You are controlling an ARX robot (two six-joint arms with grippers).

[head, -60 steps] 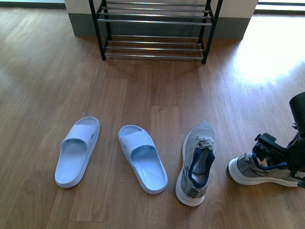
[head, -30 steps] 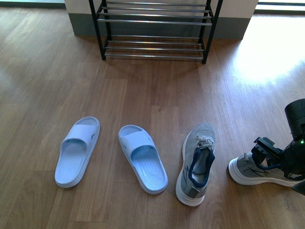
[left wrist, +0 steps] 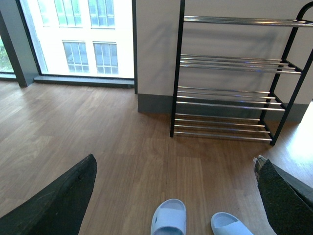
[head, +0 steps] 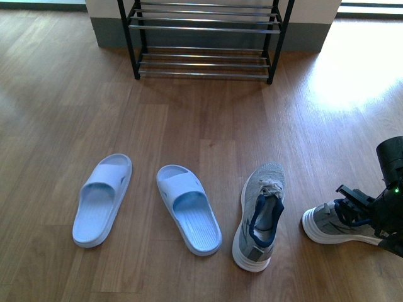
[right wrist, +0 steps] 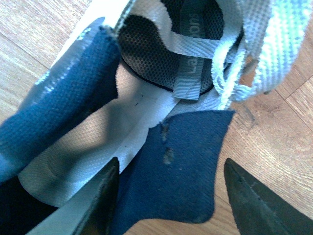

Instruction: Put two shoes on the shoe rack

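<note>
Front view is showing the right gripper (head: 360, 207) hanging open astride the collar (right wrist: 171, 161) of the far-right shoe (head: 322, 221), which is lying crosswise on the floor (head: 189, 126), toe rightward; the rack (head: 204, 38) is standing well ahead.

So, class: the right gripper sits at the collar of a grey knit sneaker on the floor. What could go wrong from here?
1. The right gripper straddles only the soft navy collar of the white-soled grey knit sneaker; a lift may make it sag or slip.
2. Its loose white laces could snag on the chrome-rod shoe rack.
</note>
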